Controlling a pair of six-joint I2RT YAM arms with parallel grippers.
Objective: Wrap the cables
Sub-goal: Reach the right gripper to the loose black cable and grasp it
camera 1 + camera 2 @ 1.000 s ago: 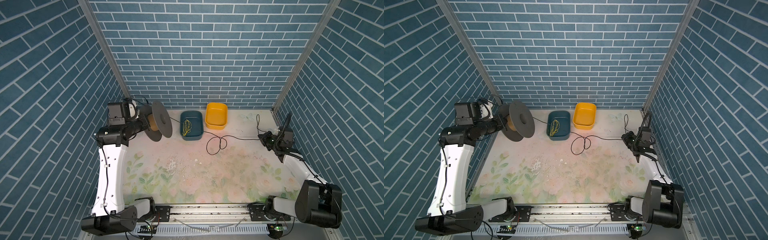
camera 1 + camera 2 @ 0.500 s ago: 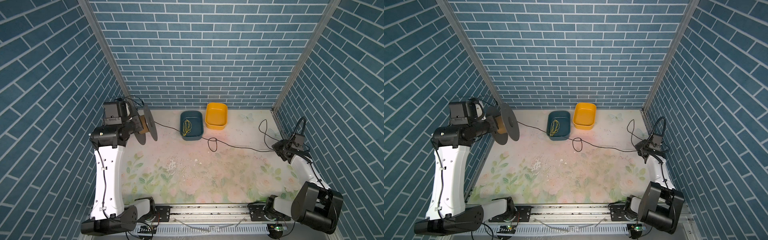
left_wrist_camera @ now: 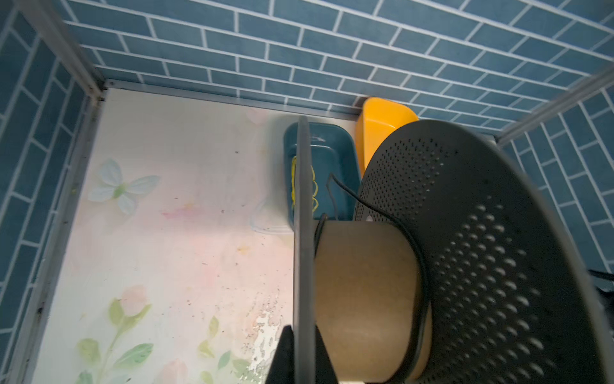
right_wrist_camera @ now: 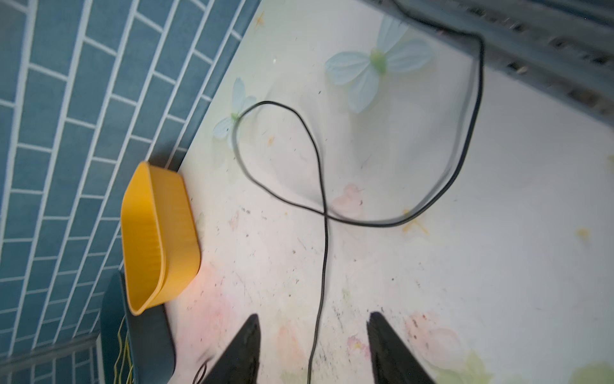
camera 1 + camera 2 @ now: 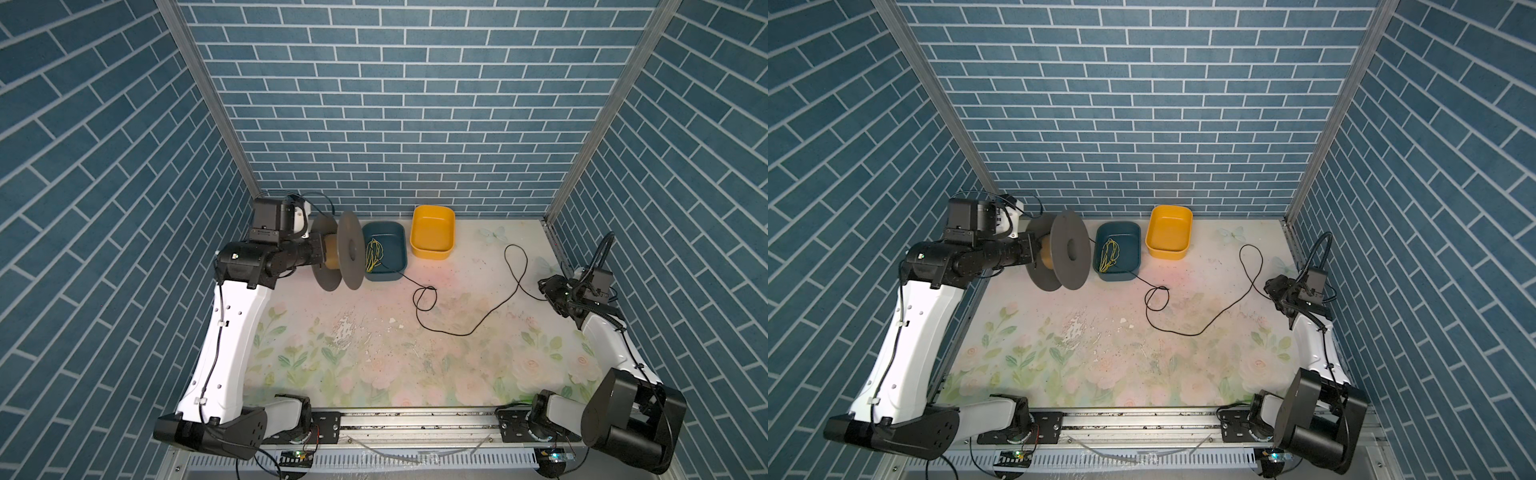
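thin black cable (image 5: 478, 328), slack loops, crossing itself

Right gripper (image 4: 314, 315): we see both dark fingers spread wide apart. The black cable (image 4: 326, 239) passes between them, touching neither. Beyond the fingers it crosses itself once, making a teardrop loop that lies flat on the flowered table mat (image 4: 498, 266) near a printed butterfly (image 4: 375, 66). A yellow tub (image 4: 159, 239) sits against the brick wall (image 4: 66, 133). Just beside it we note a dark blue tub (image 4: 149, 345) with thin yellow strands (image 4: 121, 349) at its edge.
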